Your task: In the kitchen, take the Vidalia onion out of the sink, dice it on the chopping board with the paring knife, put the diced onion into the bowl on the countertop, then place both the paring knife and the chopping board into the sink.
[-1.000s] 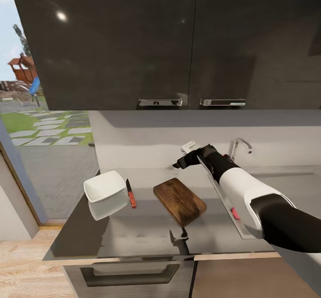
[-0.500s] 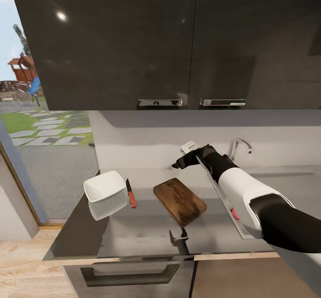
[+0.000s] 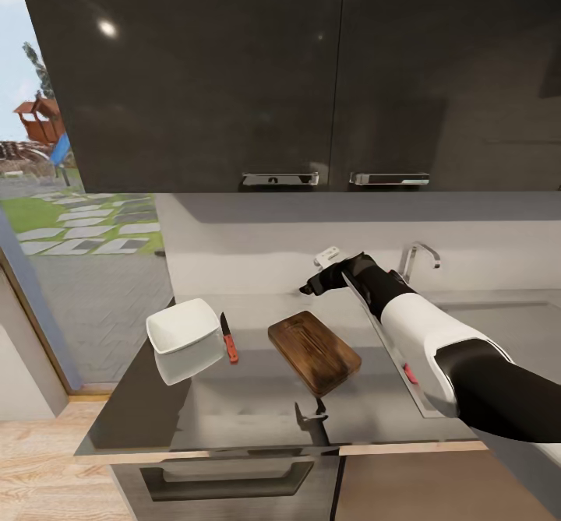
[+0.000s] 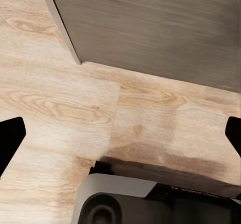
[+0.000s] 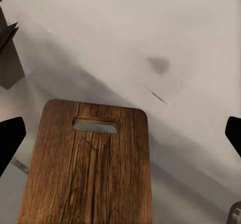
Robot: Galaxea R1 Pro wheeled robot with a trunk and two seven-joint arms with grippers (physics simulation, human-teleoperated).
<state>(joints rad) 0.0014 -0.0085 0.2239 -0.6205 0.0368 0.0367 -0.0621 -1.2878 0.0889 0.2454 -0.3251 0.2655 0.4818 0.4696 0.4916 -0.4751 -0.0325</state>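
The dark brown chopping board (image 3: 314, 351) lies bare on the grey countertop (image 3: 249, 404), its oval slot (image 5: 95, 125) at the far end. Left of it lies the red-handled paring knife (image 3: 228, 339), and beyond that the white bowl (image 3: 183, 325), which holds nothing. My right gripper (image 3: 310, 286) hovers open above the board's far end, its fingertips (image 5: 10, 136) wide apart with nothing between them. The sink's rim (image 3: 382, 342) and chrome tap (image 3: 418, 256) show beside my right arm, which hides part of the basin. The onion is partly in view, a red-pink bit in the sink at my right arm's left edge. My left gripper (image 4: 122, 136) hangs open over the wooden floor.
Dark wall cabinets (image 3: 312, 77) hang low above the worktop. A pale backsplash wall (image 3: 257, 256) runs behind it. A drawer with a long handle (image 3: 226, 478) sits under the counter's front edge. A window (image 3: 70, 217) is at the left.
My right gripper has crept very slightly left above the board's far end. Everything else is as it was.
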